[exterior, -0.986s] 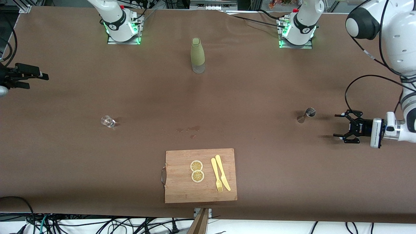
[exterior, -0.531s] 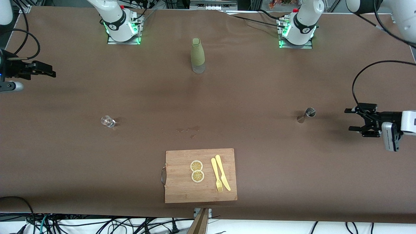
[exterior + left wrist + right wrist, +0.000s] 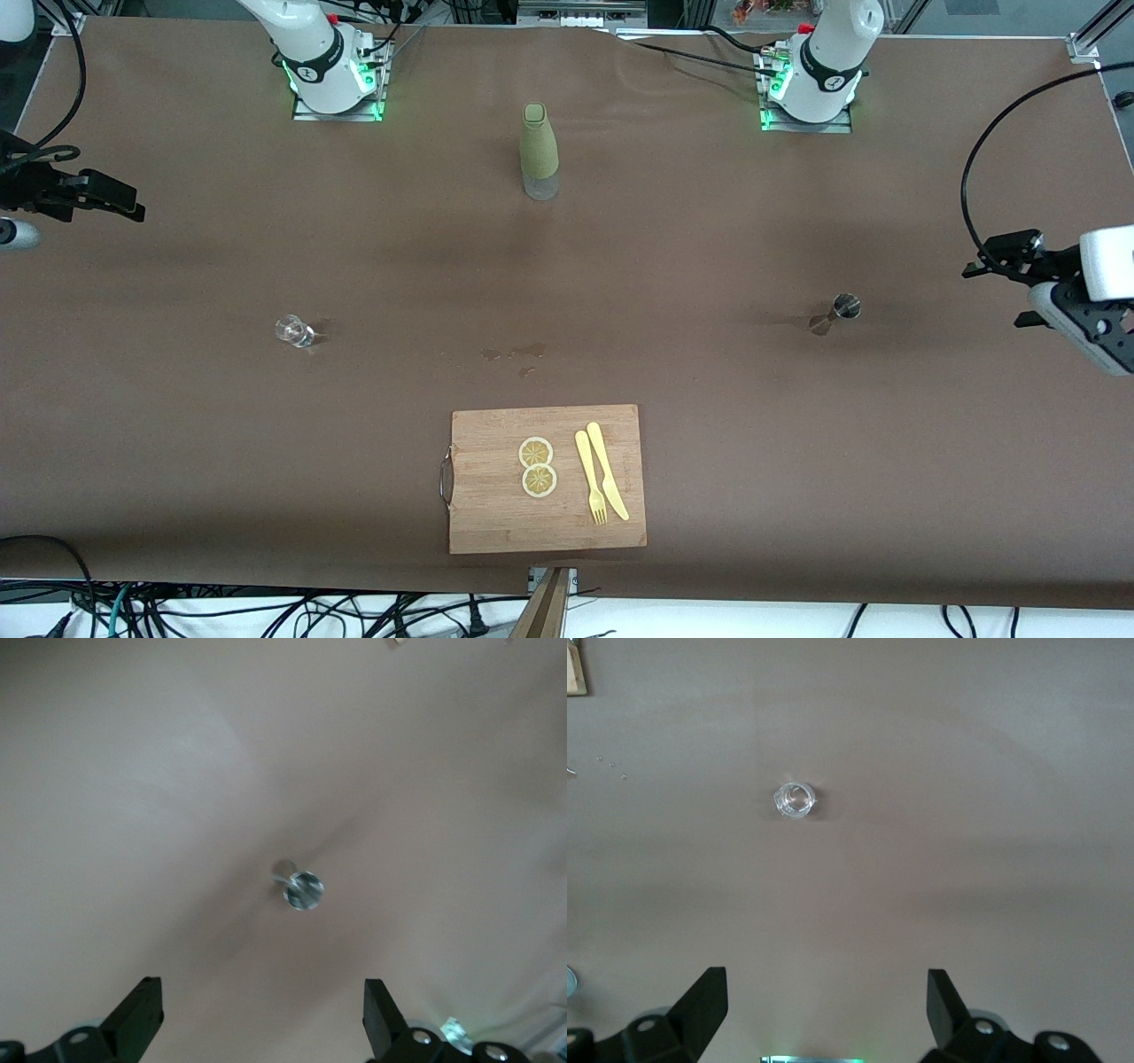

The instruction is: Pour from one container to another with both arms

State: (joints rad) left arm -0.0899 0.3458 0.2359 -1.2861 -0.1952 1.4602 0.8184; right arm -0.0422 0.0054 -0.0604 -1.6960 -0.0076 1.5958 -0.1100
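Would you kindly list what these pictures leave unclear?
- Small clear glass: too small in the front view and right wrist view to tell whether it holds liquid.
- Small steel jigger: blurred in the left wrist view, contents unreadable.
- Olive-sleeved bottle: sleeve hides its fill level.
- Left gripper and right gripper: arms cut off by the front view's edges.

Olive bottle (image 3: 539,146), yellow cutlery (image 3: 601,474)

Two white arms are seen on green-lit bases (image 3: 337,96), with black-banded joints, looping black cables (image 3: 1001,159) and black gripper parts.
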